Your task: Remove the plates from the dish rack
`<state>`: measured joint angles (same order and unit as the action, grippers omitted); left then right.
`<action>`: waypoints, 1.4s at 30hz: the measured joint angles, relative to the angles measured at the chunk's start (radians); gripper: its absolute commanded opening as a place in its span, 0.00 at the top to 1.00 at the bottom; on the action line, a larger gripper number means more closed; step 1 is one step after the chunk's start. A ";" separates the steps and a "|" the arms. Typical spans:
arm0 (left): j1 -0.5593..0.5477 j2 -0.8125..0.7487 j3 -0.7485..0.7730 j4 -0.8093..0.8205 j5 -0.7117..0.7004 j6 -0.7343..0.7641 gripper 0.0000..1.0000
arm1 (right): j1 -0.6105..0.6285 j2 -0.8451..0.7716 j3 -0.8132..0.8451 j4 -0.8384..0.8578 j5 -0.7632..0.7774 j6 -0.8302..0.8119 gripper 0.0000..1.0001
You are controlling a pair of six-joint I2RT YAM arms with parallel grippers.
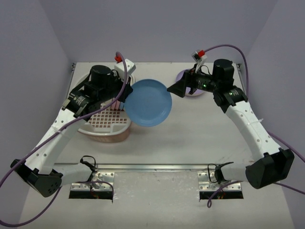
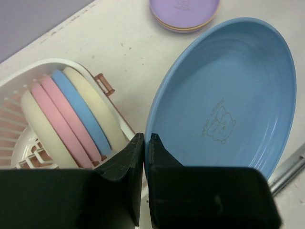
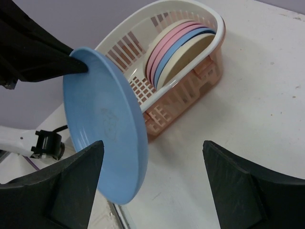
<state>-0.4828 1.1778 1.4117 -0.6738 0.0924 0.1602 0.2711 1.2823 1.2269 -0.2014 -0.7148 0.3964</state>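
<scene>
Top view: the left gripper (image 1: 125, 93) is clenched on the rim of a blue plate (image 1: 148, 102), gripping it at the plate's 9 o'clock edge. The plate is held tilted above the table (image 1: 190, 143), just beside the dish rack (image 1: 114, 130) at the rack's 3 o'clock.

Left wrist view: both fingers (image 2: 164, 157) pinch the plate's rim. A small bear emblem shows on its inner face.

The rack, at 9 o'clock on the table, holds five plates (image 3: 183, 45) standing on edge: cream, pink, pink, blue, cream.

The right gripper (image 1: 176, 89) is spread wide and holds nothing. It is at 2 o'clock of the held plate, above a stack (image 1: 181, 75) with a lavender plate on top.
</scene>
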 measured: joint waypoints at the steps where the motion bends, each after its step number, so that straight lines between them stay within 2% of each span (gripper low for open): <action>1: 0.000 0.000 0.000 -0.006 0.021 -0.005 1.00 | 0.011 0.016 0.015 -0.005 0.009 -0.011 0.30; 6: 0.000 0.002 0.000 -0.015 0.086 -0.014 1.00 | 0.097 0.090 0.047 -0.065 0.085 -0.089 0.45; 7: 0.000 0.004 0.000 -0.018 0.095 -0.015 1.00 | 0.119 0.102 0.051 -0.080 0.105 -0.108 0.52; 9: 0.000 0.010 0.000 -0.029 0.109 -0.016 1.00 | 0.156 0.122 0.058 -0.104 0.141 -0.141 0.78; 11: 0.001 0.020 -0.001 -0.036 0.114 -0.016 1.00 | 0.178 0.132 0.063 -0.122 0.164 -0.169 0.99; 13: 0.003 0.031 -0.004 -0.035 0.108 -0.017 0.95 | 0.183 0.133 0.067 -0.138 0.179 -0.189 1.00; 14: 0.005 0.037 -0.005 -0.034 0.105 -0.017 0.78 | 0.183 0.133 0.069 -0.148 0.180 -0.199 1.00; 15: 0.007 0.041 -0.005 -0.033 0.102 -0.018 0.57 | 0.183 0.132 0.070 -0.153 0.181 -0.205 1.00; 16: 0.007 0.043 -0.005 -0.033 0.100 -0.019 0.52 | 0.183 0.132 0.071 -0.156 0.182 -0.209 1.00; 18: 0.009 0.045 -0.010 -0.025 0.085 -0.030 0.10 | 0.167 0.133 0.071 -0.166 0.193 -0.206 1.00; 19: 0.011 0.044 -0.013 -0.022 0.070 -0.037 0.03 | 0.150 0.135 0.071 -0.171 0.197 -0.201 1.00; 22: 0.021 0.044 -0.020 -0.010 0.005 -0.069 0.00 | 0.070 0.153 0.071 -0.175 0.204 -0.177 1.00; 27: 0.120 0.043 -0.016 0.020 -0.089 -0.132 0.00 | -0.124 0.247 0.095 -0.183 0.246 -0.139 1.00; 31: 0.195 0.052 0.004 0.026 -0.138 -0.173 0.00 | -0.283 0.427 0.236 -0.198 0.268 -0.067 1.00; 34: 0.207 0.053 0.004 0.027 -0.155 -0.193 0.00 | -0.378 0.556 0.335 -0.184 0.304 -0.021 1.00; 37: 0.207 0.053 0.002 0.029 -0.160 -0.200 0.00 | -0.430 0.655 0.410 -0.193 0.336 0.010 1.00; 42: 0.207 0.050 -0.030 0.039 -0.180 -0.209 0.00 | -0.446 0.802 0.545 -0.194 0.335 0.058 1.00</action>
<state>-0.2760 1.2277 1.3816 -0.6352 -0.0878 -0.0485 -0.1747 2.0845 1.7717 -0.3954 -0.3800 0.4549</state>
